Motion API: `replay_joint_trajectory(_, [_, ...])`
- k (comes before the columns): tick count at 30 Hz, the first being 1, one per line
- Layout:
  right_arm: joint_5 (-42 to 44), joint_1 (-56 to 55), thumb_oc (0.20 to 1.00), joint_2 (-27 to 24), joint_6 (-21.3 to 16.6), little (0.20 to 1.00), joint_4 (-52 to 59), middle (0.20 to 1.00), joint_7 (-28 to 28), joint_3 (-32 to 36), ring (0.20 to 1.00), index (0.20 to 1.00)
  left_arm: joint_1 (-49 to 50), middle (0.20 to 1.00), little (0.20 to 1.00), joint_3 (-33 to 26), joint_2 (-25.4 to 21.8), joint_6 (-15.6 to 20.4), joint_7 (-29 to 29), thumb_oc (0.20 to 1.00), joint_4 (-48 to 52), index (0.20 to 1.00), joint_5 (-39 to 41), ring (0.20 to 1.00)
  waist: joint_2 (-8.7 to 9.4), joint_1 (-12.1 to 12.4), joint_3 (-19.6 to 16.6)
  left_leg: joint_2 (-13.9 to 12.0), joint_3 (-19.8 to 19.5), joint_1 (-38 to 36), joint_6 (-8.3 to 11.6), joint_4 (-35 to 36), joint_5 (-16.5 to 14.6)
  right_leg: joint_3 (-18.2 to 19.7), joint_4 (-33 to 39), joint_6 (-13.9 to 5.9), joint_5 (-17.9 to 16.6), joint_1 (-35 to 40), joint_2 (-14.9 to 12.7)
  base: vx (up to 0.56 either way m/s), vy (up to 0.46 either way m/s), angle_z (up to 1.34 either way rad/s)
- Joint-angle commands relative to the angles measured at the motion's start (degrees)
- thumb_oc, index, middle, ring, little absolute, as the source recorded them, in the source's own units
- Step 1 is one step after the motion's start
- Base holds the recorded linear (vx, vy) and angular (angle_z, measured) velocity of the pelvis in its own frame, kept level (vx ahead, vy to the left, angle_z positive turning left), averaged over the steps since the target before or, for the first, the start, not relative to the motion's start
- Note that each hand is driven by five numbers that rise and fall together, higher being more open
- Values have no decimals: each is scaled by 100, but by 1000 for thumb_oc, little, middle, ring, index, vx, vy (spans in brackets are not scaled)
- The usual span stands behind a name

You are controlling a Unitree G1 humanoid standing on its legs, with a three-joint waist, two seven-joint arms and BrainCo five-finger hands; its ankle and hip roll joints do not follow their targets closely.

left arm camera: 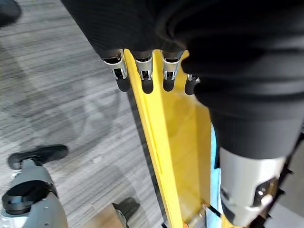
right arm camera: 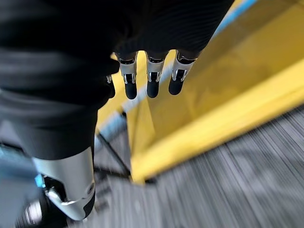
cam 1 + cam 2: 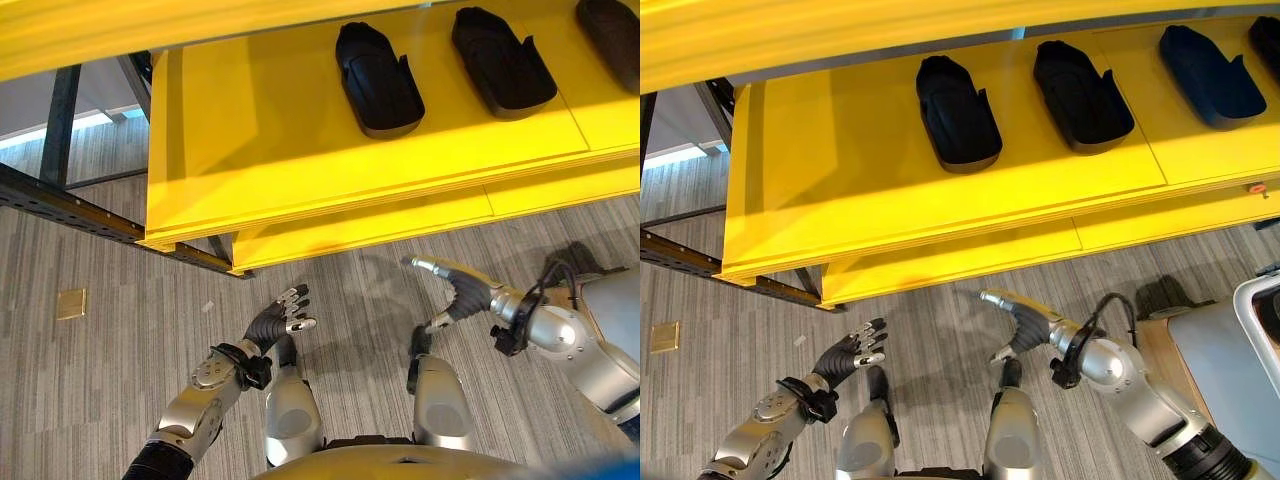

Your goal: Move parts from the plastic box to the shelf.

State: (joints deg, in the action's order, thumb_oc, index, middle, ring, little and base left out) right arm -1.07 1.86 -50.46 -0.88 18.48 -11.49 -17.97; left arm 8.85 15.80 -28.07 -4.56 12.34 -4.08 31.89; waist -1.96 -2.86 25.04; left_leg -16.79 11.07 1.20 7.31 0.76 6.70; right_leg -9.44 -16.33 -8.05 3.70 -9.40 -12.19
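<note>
Several black moulded parts lie on the yellow shelf (image 3: 260, 130): one (image 3: 378, 80) mid-shelf, another (image 3: 502, 62) to its right, a third (image 3: 1212, 75) further right. My left hand (image 3: 280, 320) hangs open and empty over the floor, below the shelf's front edge. My right hand (image 3: 460, 290) is open too, its fingers stretched towards the shelf edge, holding nothing. In the left wrist view the straight fingers (image 1: 142, 76) point along the yellow edge (image 1: 171, 142). The right wrist view shows straight fingers (image 2: 152, 80) before the shelf (image 2: 223, 104).
A lower yellow shelf level (image 3: 400, 225) juts out under the top one. A dark metal rack beam (image 3: 60, 205) runs along the left. A brass floor plate (image 3: 70, 303) lies on the grey carpet. A pale grey-blue box with a white rim (image 3: 1240, 340) stands far right.
</note>
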Motion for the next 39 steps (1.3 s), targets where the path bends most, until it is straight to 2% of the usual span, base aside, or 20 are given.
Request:
replay_joint_trajectory(1, [630,76,1000,380,-725,1000,-39,1000,797,208,1000,1000,319,1000,1000,-70,-303,331,-40,1000,231,1000,-104,1000,230,-24,-465,-78,46,-240,-64,-411,-418,83,45,1,206,478,82,-9,-167,-7])
replay_joint_trajectory(4, [687,-176,1000,663,-693,1000,-241,1000,1116,388,1000,1000,371,1000,1000,-138,-247,327,-67,1000,332,1000,-159,1000,192,-83,-555,-109,53,-312,-60,-422,-432,79,-110,84,340,480,135,-4,-189,-7])
replay_joint_trajectory(5, [671,-273,1000,848,-628,1000,-471,1000,1212,445,1000,1000,411,1000,1000,-163,-207,485,-143,1000,364,1000,-409,1000,171,-120,-588,-145,42,-379,-38,-401,-396,73,-188,164,433,523,176,-6,-240,-11])
replay_joint_trajectory(8, [746,-408,1000,1082,-545,1000,-767,1000,1451,595,1000,1000,323,1000,1000,-360,-141,643,-450,1000,318,1000,-97,1000,111,-211,-700,-323,129,-381,89,-345,92,-60,-118,353,446,537,353,-55,-229,3])
replay_joint_trajectory(11, [683,-598,1000,1317,-314,1000,-817,1000,2116,864,1000,1000,47,1000,1000,-368,-94,717,-305,1000,214,1000,-152,1000,105,-391,-717,-371,692,-187,145,-651,365,-391,83,517,423,635,492,-144,-208,28])
replay_joint_trajectory(14, [741,-623,1000,1533,-129,1000,-994,1000,2555,917,1000,1000,-56,1000,1000,-325,54,774,-296,1000,162,1000,-246,1000,101,-468,-712,111,784,-257,-61,-694,-122,-383,275,476,330,694,537,-91,-104,75])
replay_joint_trajectory(18, [1180,-751,1000,2000,142,1000,-1321,1000,3214,1090,1000,1000,-8,1000,1000,-158,341,677,-363,1000,235,1000,-401,1000,157,-480,-857,1194,361,-360,-500,-841,-1001,241,959,361,-107,891,739,22,-26,-12])
replay_joint_trajectory(19, [1149,-760,1000,2141,214,1000,-1359,1000,3254,1127,1000,1000,76,1000,1000,-114,408,671,-461,1000,270,1000,-513,1000,190,-435,-930,1643,39,-372,-689,-825,-1285,557,1169,287,-275,911,878,60,-4,-53])
replay_joint_trajectory(20, [1141,-767,1000,2171,267,1000,-1351,1000,3262,1128,1000,1000,97,1000,1000,-112,415,673,-479,1000,279,1000,-528,1000,200,-416,-965,1745,-55,-343,-727,-811,-1305,643,1217,278,-332,881,925,70,2,-92])
replay_joint_trajectory(21, [1178,-759,1000,2292,393,1000,-1375,1000,3227,1041,1000,1000,133,1000,1000,-65,452,699,-603,1000,269,1000,-535,1000,215,-347,-991,2013,-527,-334,-861,-659,-1298,937,1263,212,-434,807,1113,22,68,-134])
replay_joint_trajectory(22, [1208,-700,1000,2385,503,1000,-1458,1000,3317,938,1000,1000,167,1000,1000,-3,464,726,-597,1000,248,1000,-539,1000,268,-304,-1026,2036,-750,-435,-940,-284,-1175,1203,1358,192,-475,760,1271,-14,102,-201])
replay_joint_trajectory(23, [1221,-678,1000,2383,517,1000,-1499,1000,3356,924,1000,1000,162,1000,1000,47,467,801,-597,1000,199,1000,-678,1000,300,-291,-1055,2045,-781,-438,-952,-181,-1130,1229,1443,196,-516,765,1311,-135,190,-150])
replay_joint_trajectory(24, [1201,-570,1000,2366,555,1000,-1655,1000,3222,912,1000,1000,165,1000,1000,197,473,1071,-690,1000,-77,1000,-865,1000,388,-202,-1083,1840,-398,-555,-895,155,-962,767,1254,152,-498,621,1294,-134,131,-121])
replay_joint_trajectory(27, [1222,-512,1000,2328,517,1000,-1714,1000,3131,922,1000,1000,117,1000,1000,192,460,1138,-808,1000,-192,1000,-835,1000,449,-128,-1088,1668,12,-643,-867,262,-911,363,1100,94,-423,659,1097,-85,3,-129])
replay_joint_trajectory(30, [1373,-468,1000,2412,490,1000,-1869,1000,3343,1025,1000,1000,-16,1000,1000,285,414,1165,-738,1000,-458,1000,-907,1000,502,-166,-1146,1374,415,-708,-893,222,-890,243,766,-120,-507,674,637,-76,-192,-90])
replay_joint_trajectory(31, [1370,-408,1000,2523,526,1000,-1926,1000,3446,1037,1000,1000,-88,1000,1000,320,385,1178,-700,1000,-537,1000,-900,1000,528,-174,-1159,1245,632,-728,-882,140,-928,173,693,-215,-729,667,326,-71,-228,-68])
replay_joint_trajectory(32, [1335,-395,1000,2551,532,1000,-1938,1000,3464,1052,1000,1000,-95,1000,1000,319,377,1175,-695,1000,-533,1000,-896,1000,536,-174,-1160,1211,682,-738,-875,120,-941,164,697,-238,-792,674,242,-56,-271,-57])
replay_joint_trajectory(34, [1218,-345,1000,2661,597,1000,-1986,1000,3582,1108,1000,1000,-93,1000,1000,307,337,1172,-688,1000,-569,1000,-1017,1000,588,-146,-1163,964,985,-846,-780,-32,-1034,33,779,-383,-1132,792,-250,-8,-310,-57])
replay_joint_trajectory(38, [1221,-272,1000,2655,643,1000,-2019,1000,3620,1154,1000,1000,-25,1000,1000,212,311,1134,-681,1000,-500,1000,-1024,1000,624,-67,-1198,737,1259,-952,-640,-128,-1059,-293,968,-432,-1207,916,-479,48,-325,-55])
replay_joint_trajectory(39, [1264,-146,1000,2613,699,1000,-2062,1000,3541,1115,1000,1000,72,1000,1000,191,362,1177,-780,1000,-468,1000,-1065,1000,615,26,-1224,587,1403,-1129,-481,-139,-1145,-759,1159,-480,-1036,1039,-455,139,-475,-61])
